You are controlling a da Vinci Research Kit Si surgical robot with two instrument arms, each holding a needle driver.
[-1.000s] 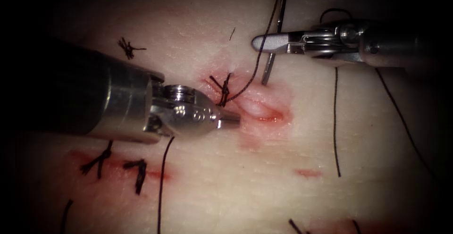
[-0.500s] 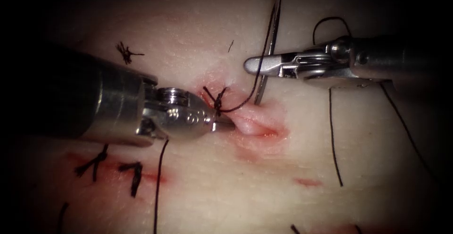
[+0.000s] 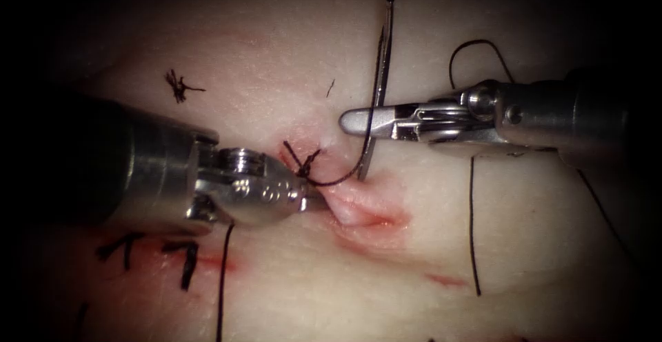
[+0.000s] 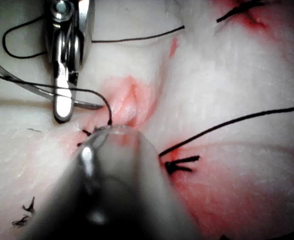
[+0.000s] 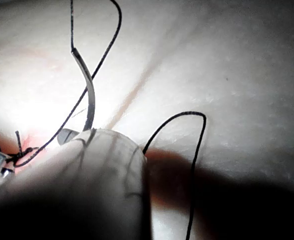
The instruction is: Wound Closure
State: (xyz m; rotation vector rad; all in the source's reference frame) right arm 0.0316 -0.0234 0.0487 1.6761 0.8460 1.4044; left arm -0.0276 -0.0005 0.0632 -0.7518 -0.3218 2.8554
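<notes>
The right end effector [image 3: 355, 121] is clamped across the needle [image 3: 378, 87], low on its curve; the needle's tip is in the tissue at the upper edge of the cut [image 3: 365, 214]. Thread [image 3: 345, 174] runs to the knot [image 3: 303, 166], where the left end effector [image 3: 314, 197] presses; its jaw tips are hidden, so their grip is unclear.

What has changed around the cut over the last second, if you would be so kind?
The right tool, shut on the needle near its pointed end, has carried it leftward and down toward the cut; the needle's tip is now in the tissue beside the cut. The left tool has shifted slightly left and down, its tip at the knot. The thread still runs from knot to needle.
</notes>
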